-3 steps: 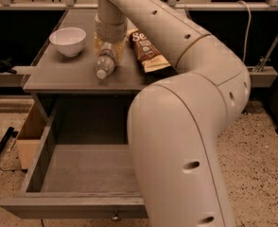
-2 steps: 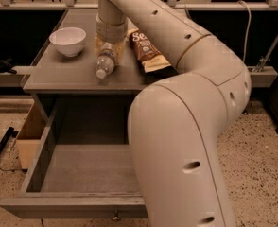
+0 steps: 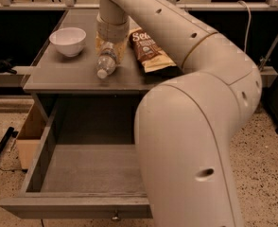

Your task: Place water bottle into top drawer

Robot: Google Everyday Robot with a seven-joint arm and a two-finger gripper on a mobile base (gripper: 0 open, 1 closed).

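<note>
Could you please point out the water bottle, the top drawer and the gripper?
water bottle (image 3: 106, 64): camera view, ribbed body just behind the cap.
top drawer (image 3: 77, 207): camera view, front panel of the open drawer.
gripper (image 3: 111, 51): camera view, its tip, at the bottle's far end.

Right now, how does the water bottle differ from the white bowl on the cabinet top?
The water bottle lies on its side; the white bowl stands upright. The bottle is clear plastic; the bowl is opaque. The pincer sits over the bottle; the bowl stands apart, untouched. Both rest on the cabinet top.
</note>
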